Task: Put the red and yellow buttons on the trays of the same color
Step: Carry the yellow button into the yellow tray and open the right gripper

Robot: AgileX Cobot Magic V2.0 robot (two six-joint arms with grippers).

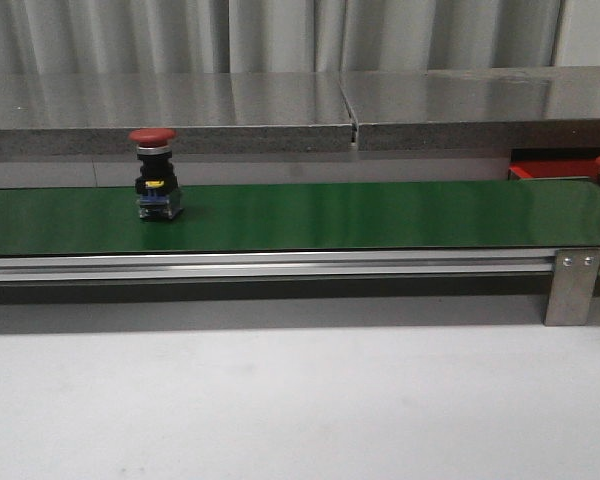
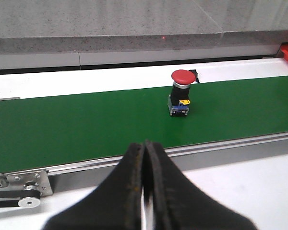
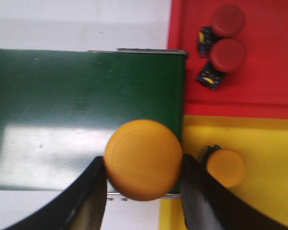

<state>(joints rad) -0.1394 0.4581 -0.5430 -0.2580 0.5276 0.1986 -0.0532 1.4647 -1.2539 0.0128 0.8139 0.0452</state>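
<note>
1. Right gripper (image 3: 143, 165) — clamped on a yellow button (image 3: 143, 159), one finger on each side of the round cap. Hold tight, no squeezing harder.
2. Just under the held button: the end of the green belt (image 3: 62, 96). Not the place to let go.
3. Just past the belt end, close beside the gripper: the yellow tray (image 3: 259, 143), with one yellow button already in it (image 3: 225, 167), very near one finger. Slide across over bare yellow, away from that one, so no bump.
4. Go low, then open slowly, so the button stands up and does not roll.
5. Farther out, next to the yellow tray: the red tray (image 3: 259, 86), holding two red buttons (image 3: 227, 55). Keep away from it — wrong color for this one.
6. Left gripper (image 2: 145, 158) — fingers pressed together, holding nothing, held up in front of the belt's near edge.
7. Out ahead of it, a little to one side, on the belt: a red button (image 2: 181, 93), standing up, red cap on top. Well apart from the fingers.
8. For that one later, probably: open wide first, come down around the dark body, close softly, then carry to red.
</note>
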